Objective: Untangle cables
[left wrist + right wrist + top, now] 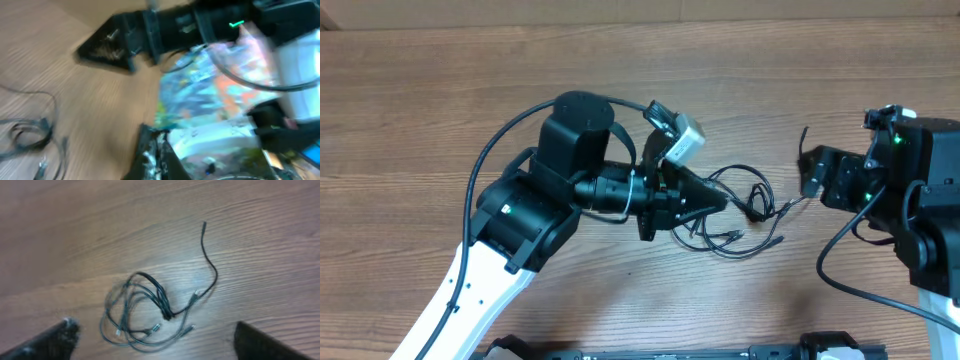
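While the cables (745,212) lie knotted on the table (620,60) between the arms, no grasp is judged to be in hand. The left claw (722,200) is clenched high above the bundle's edge; no strand is pinched. The right claw (808,168) is spread wide and empty, so a loose end should be gripped next.

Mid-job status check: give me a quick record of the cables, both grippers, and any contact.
cables: one tangled bunch lying flat on the table, knot near its middle, one plug end trailing away
left gripper: shut, tip high above the bunch's edge; it pinches no cord
right gripper: open, holding nothing, high above the bunch
left wrist view: too blurred to use
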